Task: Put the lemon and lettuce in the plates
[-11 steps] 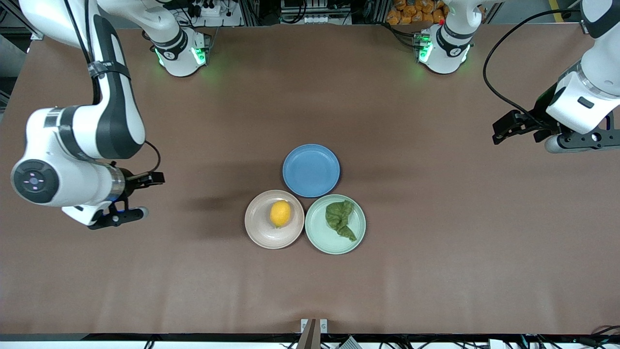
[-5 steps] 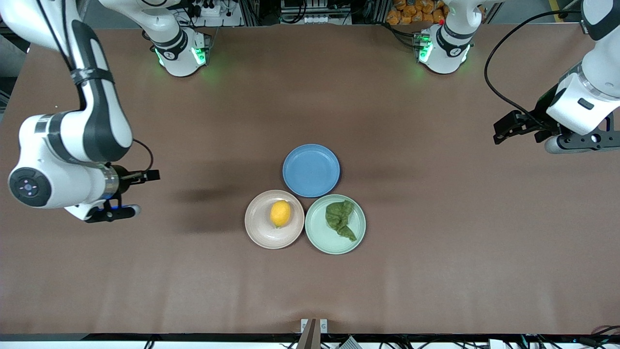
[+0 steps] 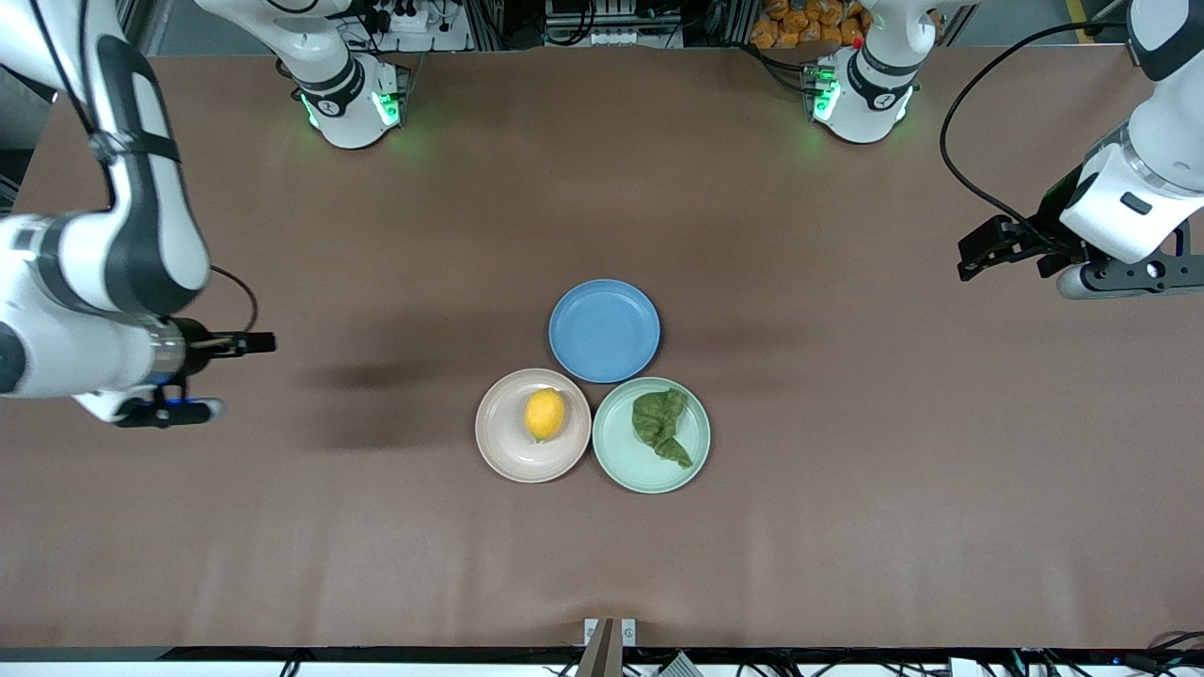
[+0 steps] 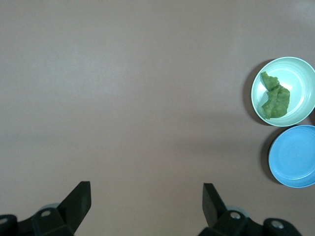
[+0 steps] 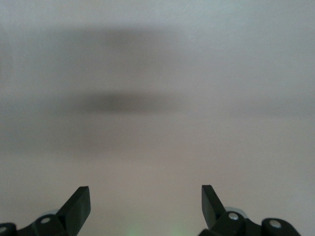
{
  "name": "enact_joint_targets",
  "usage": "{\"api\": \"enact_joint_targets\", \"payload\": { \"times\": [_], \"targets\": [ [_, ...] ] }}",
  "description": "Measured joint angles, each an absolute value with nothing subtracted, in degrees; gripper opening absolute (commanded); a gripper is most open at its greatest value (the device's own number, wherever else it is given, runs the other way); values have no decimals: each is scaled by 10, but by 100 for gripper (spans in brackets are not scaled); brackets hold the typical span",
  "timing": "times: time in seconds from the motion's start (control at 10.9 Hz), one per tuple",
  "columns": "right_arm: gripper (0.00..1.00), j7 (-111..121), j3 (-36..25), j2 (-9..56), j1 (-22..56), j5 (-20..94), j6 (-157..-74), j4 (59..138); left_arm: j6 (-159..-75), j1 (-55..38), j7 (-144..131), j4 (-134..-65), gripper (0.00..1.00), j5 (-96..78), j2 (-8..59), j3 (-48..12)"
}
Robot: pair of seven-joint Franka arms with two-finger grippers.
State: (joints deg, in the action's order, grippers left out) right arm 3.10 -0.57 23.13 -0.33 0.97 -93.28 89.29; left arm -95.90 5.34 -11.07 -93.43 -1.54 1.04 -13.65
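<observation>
Lemon (image 3: 545,414) in beige-pink plate (image 3: 503,451); lettuce (image 3: 660,426) in mint-green plate (image 3: 625,470) touching it, blue plate (image 3: 604,330) just farther. Left gripper (image 4: 146,196) and right gripper (image 5: 145,197) wide open, empty, over bare table ends.

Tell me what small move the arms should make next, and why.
Probably none beyond parking: the lemon lies in the beige-pink plate and the lettuce in the mint green plate. The right gripper is open over bare table at the right arm's end, and the left gripper open at the left arm's end. I'd lift both clear and stop.
</observation>
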Motion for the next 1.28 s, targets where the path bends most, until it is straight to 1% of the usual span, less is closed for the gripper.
{"api": "enact_joint_targets", "payload": {
  "times": [0.27,0.73,0.92,1.28],
  "targets": [
    [100,26,-6,172,-31,10,-937,892,-962,53,-111,-934,100,-15,10,-136],
    [100,-39,-1,88,-33,10,-911,894,-965,62,-105,-934,100,-15,7,-136],
    [100,-40,0,68,-33,10,-909,892,-965,77,-81,-933,100,-15,4,-135],
    [100,-41,0,44,-33,10,-856,864,-965,85,-77,-931,100,-15,-3,-135]
  ]
}}
